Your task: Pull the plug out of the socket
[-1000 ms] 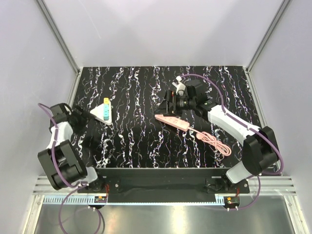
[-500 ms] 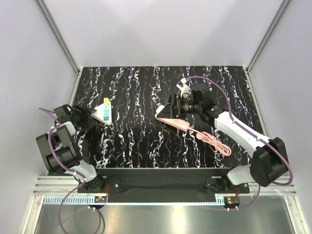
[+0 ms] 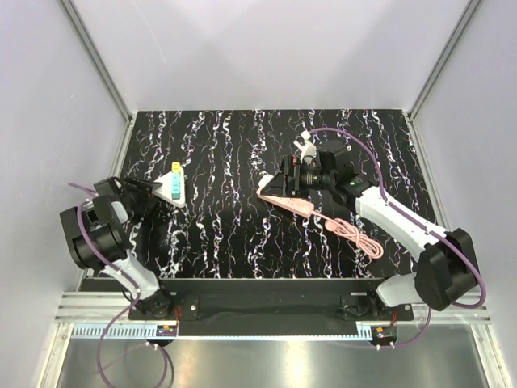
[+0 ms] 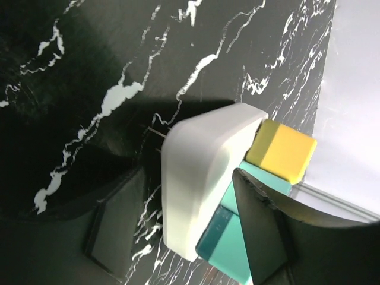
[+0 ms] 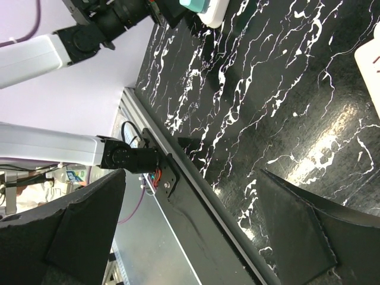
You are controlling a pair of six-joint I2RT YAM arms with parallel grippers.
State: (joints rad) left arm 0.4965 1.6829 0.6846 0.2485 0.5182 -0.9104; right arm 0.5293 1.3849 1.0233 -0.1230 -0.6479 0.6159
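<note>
The white rounded-triangle socket (image 3: 170, 190) lies at the table's left, with a yellow plug (image 3: 176, 167) and teal plugs (image 3: 174, 183) stuck in it. In the left wrist view the socket (image 4: 202, 172) fills the middle, the yellow plug (image 4: 281, 149) at its far end and the teal plugs (image 4: 249, 237) along its right side. My left gripper (image 3: 152, 192) is open, its fingers either side of the socket's near end (image 4: 190, 234); the right finger overlaps the teal plugs. My right gripper (image 3: 280, 175) is open and empty (image 5: 190, 231), held above the table's middle.
A long pink power strip (image 3: 287, 200) lies under the right gripper, its pink cord (image 3: 355, 236) coiled toward the front right. The left wall is close to the left arm. The table's front rail (image 5: 196, 196) shows in the right wrist view.
The left arm has swung round at its base, and its gripper has closed in on the socket. The right gripper lifted and shifted a little right, then held still.
</note>
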